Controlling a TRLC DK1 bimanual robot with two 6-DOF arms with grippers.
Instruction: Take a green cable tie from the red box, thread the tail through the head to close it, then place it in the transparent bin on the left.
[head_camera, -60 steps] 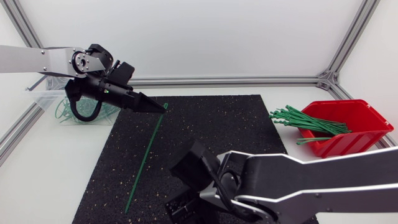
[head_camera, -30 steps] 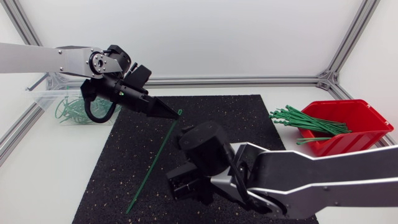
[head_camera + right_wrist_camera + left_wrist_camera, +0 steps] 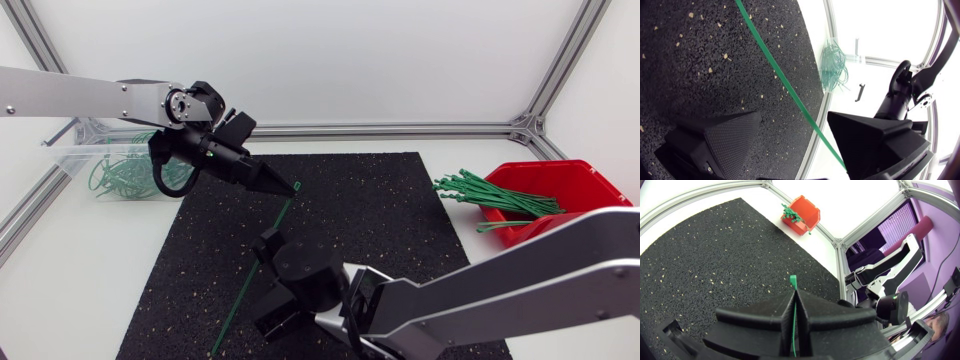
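Note:
My left gripper (image 3: 283,186) is shut on a long green cable tie (image 3: 243,290) close to its head, over the back of the black mat (image 3: 380,210). In the left wrist view the tie's head (image 3: 793,280) pokes out just ahead of the closed fingertips (image 3: 805,305). The tie slopes down to the mat's front edge. My right gripper (image 3: 256,280) stands open around the tie's lower stretch. In the right wrist view the tie (image 3: 775,70) runs between the two fingers (image 3: 715,140), nearer one of them; I cannot tell whether it touches it.
The red box (image 3: 585,195) with several green ties (image 3: 495,195) sits at the right (image 3: 807,215). The transparent bin (image 3: 70,160), holding closed green ties, stands at the back left (image 3: 832,67). An aluminium frame borders the table.
My left gripper has carried the tie's head to the right. The right arm has swung left over the mat, bringing its open fingers around the tie's lower part.

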